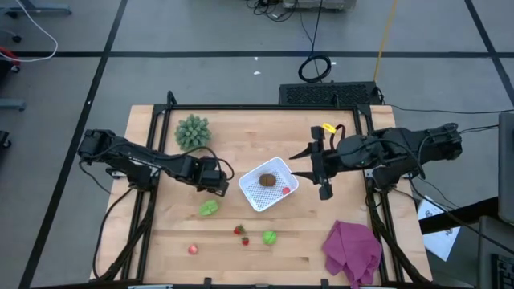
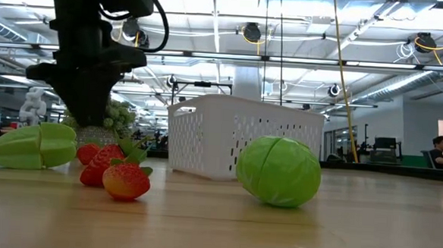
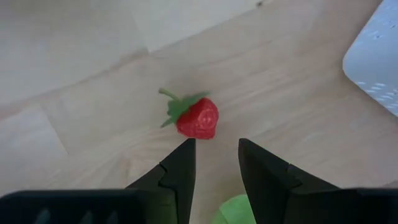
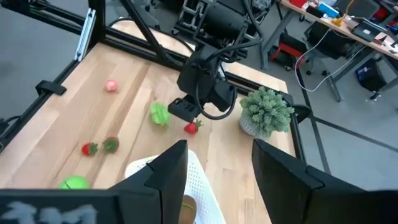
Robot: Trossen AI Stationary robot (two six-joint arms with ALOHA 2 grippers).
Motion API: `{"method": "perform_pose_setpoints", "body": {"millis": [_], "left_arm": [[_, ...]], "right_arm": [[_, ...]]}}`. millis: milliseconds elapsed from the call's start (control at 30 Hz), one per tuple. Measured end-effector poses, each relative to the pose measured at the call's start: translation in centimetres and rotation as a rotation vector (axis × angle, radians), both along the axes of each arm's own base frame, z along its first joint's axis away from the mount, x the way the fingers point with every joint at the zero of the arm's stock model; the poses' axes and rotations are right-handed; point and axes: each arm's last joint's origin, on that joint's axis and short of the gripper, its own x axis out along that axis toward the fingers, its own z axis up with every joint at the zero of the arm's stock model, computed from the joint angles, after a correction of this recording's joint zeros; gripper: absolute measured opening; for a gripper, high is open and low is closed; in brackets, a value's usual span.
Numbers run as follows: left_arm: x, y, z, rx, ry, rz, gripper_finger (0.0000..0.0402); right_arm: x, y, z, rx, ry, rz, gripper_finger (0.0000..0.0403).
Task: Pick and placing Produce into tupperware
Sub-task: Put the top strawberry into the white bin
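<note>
Strawberry (image 3: 198,118) lies just ahead of the left gripper (image 3: 214,163), whose fingers stand slightly parted and empty. Descending off-centre, a fingertip might nudge it rolling away. Right gripper (image 4: 214,165) waits spread above the tupperware (image 1: 269,185).

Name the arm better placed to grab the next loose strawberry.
Left. Its open hand hovers right over a red toy strawberry; the right hand sits across the white perforated plastic container.

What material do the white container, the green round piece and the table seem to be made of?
Container: probably matte white plastic; walls perforated in regular rows. Green round piece: likely plastic, smooth with a slight sheen and a seam line. Table: light wood, with visible plank lines and grain.
</note>
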Motion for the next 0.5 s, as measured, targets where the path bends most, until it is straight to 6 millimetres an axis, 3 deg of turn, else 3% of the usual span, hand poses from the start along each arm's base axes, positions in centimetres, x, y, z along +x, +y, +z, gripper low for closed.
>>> {"method": "perform_pose_setpoints", "body": {"millis": [367, 500], "left_arm": [[0.01, 0.00, -0.02, 0.002, 0.000, -0.015, 0.0127], [-0.01, 0.01, -0.03, 0.007, 0.003, -0.020, 0.0149]], "right_arm": [[-0.03, 0.01, -0.07, -0.021, 0.009, 0.013, 0.0171], [-0.03, 0.01, -0.07, -0.021, 0.009, 0.013, 0.0171]]}}
